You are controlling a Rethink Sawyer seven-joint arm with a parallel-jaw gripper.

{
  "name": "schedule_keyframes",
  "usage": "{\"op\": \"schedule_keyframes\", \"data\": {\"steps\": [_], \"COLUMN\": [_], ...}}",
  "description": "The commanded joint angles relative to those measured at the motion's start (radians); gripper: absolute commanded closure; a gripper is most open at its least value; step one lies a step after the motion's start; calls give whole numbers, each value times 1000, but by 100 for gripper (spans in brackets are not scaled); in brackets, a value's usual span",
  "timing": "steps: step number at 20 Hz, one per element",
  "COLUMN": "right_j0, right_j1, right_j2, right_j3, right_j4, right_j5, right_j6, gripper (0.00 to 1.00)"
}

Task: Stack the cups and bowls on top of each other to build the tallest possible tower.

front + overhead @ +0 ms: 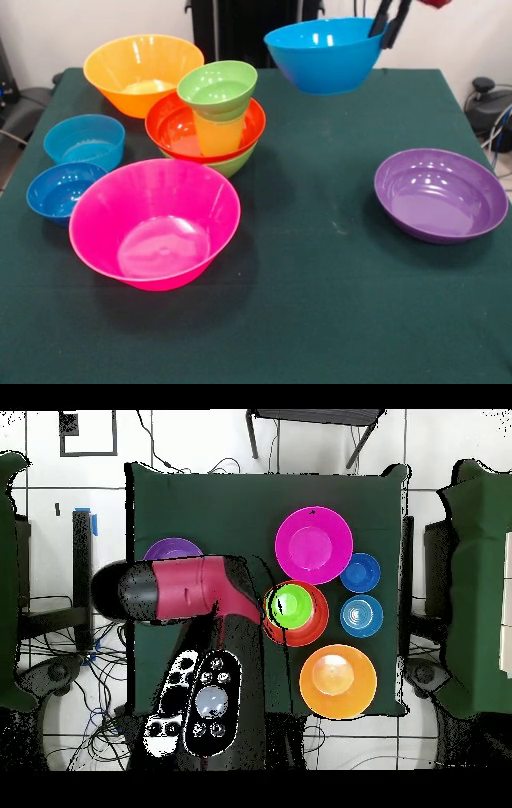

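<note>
My gripper (386,30) is shut on the right rim of a large blue bowl (324,54), which hangs in the air over the table's far side, right of the tower. The tower (214,120) is a medium green bowl (234,166) at the bottom, a red-orange bowl (172,128) in it, the yellow cup (218,136) upright inside that, and a small green bowl (218,86) on the cup. From above, the tower (293,609) shows just beside my red arm (185,589), which hides the held bowl.
A large pink bowl (154,222) sits in front of the tower, an orange bowl (142,74) behind it to the left. Two small blue bowls (84,141) (62,190) stand at the left edge. A shallow purple bowl (441,194) lies alone at the right.
</note>
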Motion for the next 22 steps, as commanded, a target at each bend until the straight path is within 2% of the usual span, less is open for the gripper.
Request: {"op": "schedule_keyframes", "data": {"steps": [1,9,15,22], "right_j0": [-60,-116,-170,-195], "right_j1": [49,-33,-56,-59], "right_j2": [157,206,279,288], "right_j3": [7,32,72,46], "right_j4": [-44,-27,39,-47], "right_j5": [163,278,349,353], "right_j6": [-243,-267,-265,-290], "gripper": [100,100,100,100]}}
